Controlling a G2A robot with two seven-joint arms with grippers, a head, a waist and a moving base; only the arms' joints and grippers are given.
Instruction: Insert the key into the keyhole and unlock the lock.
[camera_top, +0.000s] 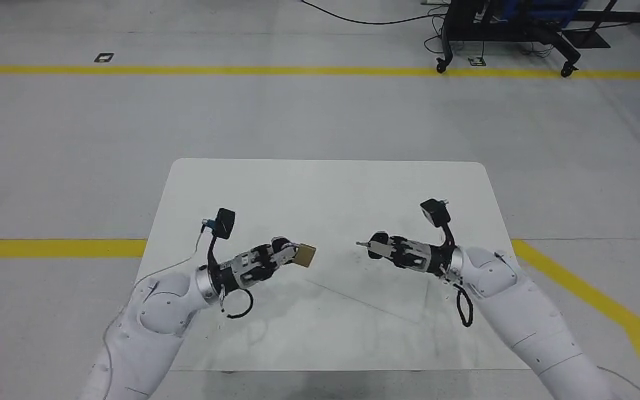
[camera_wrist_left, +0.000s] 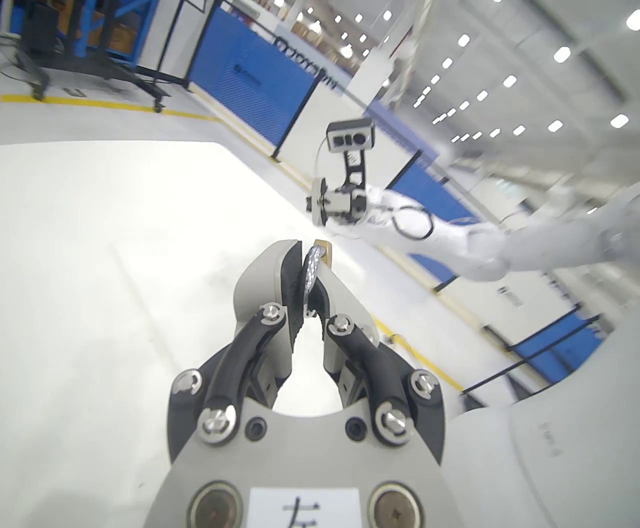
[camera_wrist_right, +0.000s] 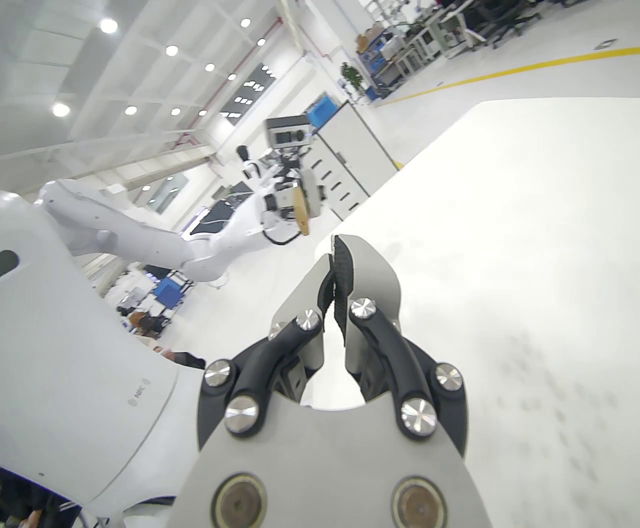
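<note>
My left gripper (camera_top: 289, 253) hovers over the white table (camera_top: 330, 190) left of centre, shut on a brass padlock (camera_top: 306, 257). In the left wrist view the silver shackle (camera_wrist_left: 310, 272) is clamped between the pads and the brass body (camera_wrist_left: 325, 248) juts past the left gripper (camera_wrist_left: 309, 252). My right gripper (camera_top: 379, 245) hangs right of centre, shut on a thin metal key (camera_top: 362, 243) that points toward the padlock. A small gap separates key and lock. In the right wrist view the right gripper (camera_wrist_right: 334, 252) has its pads pressed together, and the padlock (camera_wrist_right: 301, 212) faces it.
The tabletop below both arms is bare white, with its front edge near the arms' bases. Yellow floor lines (camera_top: 300, 70) run around the table. A black wheeled frame (camera_top: 510, 30) stands far behind at the right.
</note>
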